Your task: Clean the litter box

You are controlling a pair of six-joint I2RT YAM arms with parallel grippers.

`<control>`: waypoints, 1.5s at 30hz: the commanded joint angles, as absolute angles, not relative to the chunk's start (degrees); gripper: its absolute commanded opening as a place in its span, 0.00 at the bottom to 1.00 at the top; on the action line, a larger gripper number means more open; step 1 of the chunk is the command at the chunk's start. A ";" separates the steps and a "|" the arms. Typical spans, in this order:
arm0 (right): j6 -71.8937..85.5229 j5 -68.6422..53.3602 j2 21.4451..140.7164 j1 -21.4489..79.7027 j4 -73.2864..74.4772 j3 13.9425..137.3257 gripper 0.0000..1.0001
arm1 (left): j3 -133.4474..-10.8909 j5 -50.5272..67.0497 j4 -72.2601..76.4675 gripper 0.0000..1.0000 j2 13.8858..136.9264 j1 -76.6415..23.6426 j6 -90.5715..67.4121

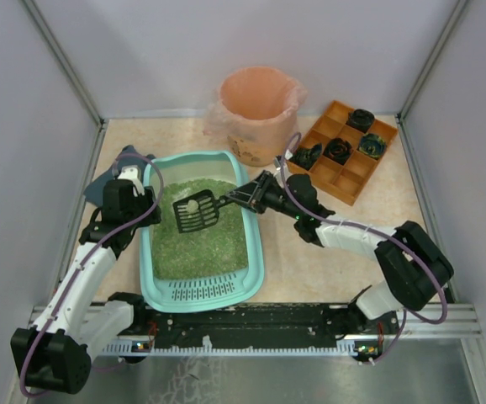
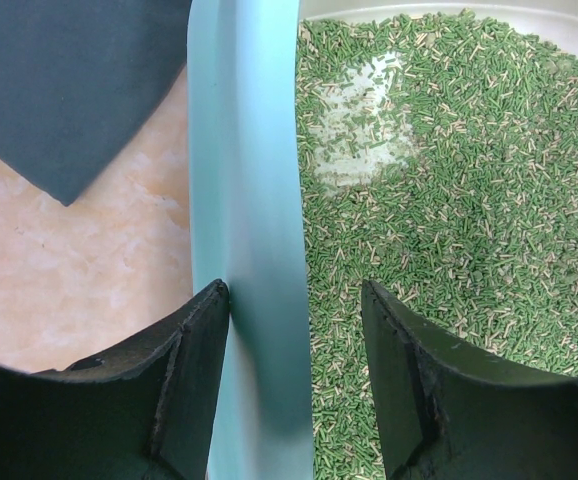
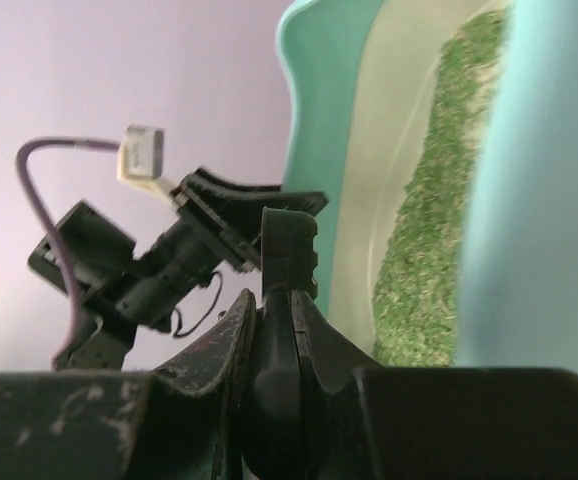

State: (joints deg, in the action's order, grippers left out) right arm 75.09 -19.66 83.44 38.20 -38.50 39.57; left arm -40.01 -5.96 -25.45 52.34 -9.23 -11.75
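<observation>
The teal litter box (image 1: pixel 256 252) lies left of centre, filled with green litter (image 1: pixel 203 246). My right gripper (image 1: pixel 243 197) reaches over its right rim, shut on the handle of a black slotted scoop (image 1: pixel 196 212). The scoop head hovers over the litter with a pale lump (image 1: pixel 191 206) in it. In the right wrist view the handle (image 3: pixel 289 250) sits pinched in the right gripper (image 3: pixel 274 300). My left gripper (image 2: pixel 294 290) stands open astride the box's left rim (image 2: pixel 244 150). Its left finger (image 2: pixel 204 340) touches the rim's outer edge. Its right finger (image 2: pixel 399 350) is over the litter (image 2: pixel 449 200).
A peach-lined round bin (image 1: pixel 258 109) stands behind the box. An orange compartmented tray (image 1: pixel 354 172) with dark items sits at the back right. A dark sheet (image 1: pixel 107 183) lies left of the box. Grey enclosure walls close three sides, with a metal rail (image 1: pixel 260 324) in front.
</observation>
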 commanded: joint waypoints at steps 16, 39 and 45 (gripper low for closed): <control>72.69 -18.66 81.25 38.18 -35.65 46.60 0.00 | -40.14 -5.36 -24.24 0.61 51.67 -9.49 -12.18; 72.77 -18.04 82.96 36.72 -32.26 52.86 0.00 | -40.31 -5.17 -24.61 0.61 51.77 -9.49 -12.21; 72.63 -18.25 82.88 32.91 -27.86 58.92 0.00 | -40.26 -5.08 -24.60 0.61 51.81 -9.49 -12.19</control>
State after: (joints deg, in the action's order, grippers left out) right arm 73.06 -18.20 83.26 35.42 -27.75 52.42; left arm -40.01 -6.00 -25.47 52.38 -9.23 -11.77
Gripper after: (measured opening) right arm 0.162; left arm 0.612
